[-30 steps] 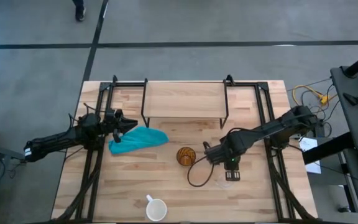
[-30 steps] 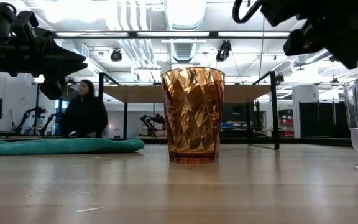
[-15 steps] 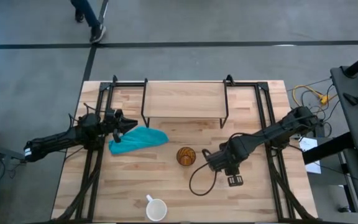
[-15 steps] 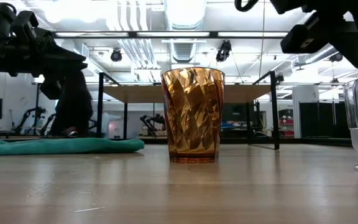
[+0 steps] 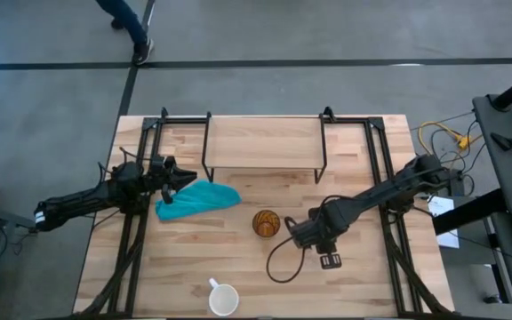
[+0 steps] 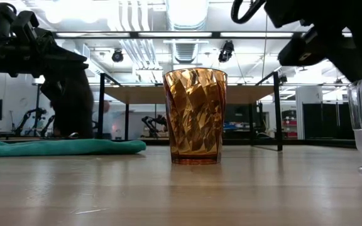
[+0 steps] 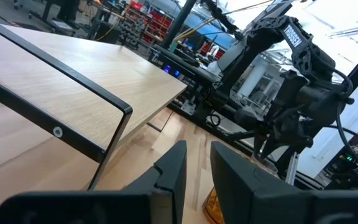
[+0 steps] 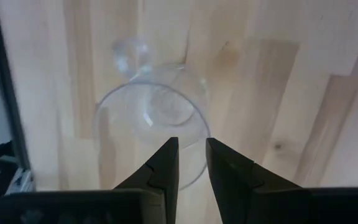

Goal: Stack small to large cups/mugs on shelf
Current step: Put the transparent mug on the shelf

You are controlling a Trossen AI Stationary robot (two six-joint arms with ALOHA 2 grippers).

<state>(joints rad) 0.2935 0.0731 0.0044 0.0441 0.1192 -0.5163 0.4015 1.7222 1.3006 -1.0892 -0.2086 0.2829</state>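
Two things flank the amber cup (image 5: pixel 266 222): teal cloth (image 5: pixel 197 200), right fingers (image 8: pixel 190 163).

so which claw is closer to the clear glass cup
The right. The right claw hangs directly above the clear glass cup, fingers a narrow gap apart over its rim. The left claw waits far across the table, over the teal cloth.

The right claw (image 5: pixel 318 242) hangs directly above the glass cup (image 8: pixel 151 127), with the textured cup (image 5: pixel 266 222) just to its left on the surface (image 5: pixel 372 293). The shelf (image 5: pixel 263 142) stands behind it, and the mug (image 5: pixel 223 299) lies well before it, leftward.
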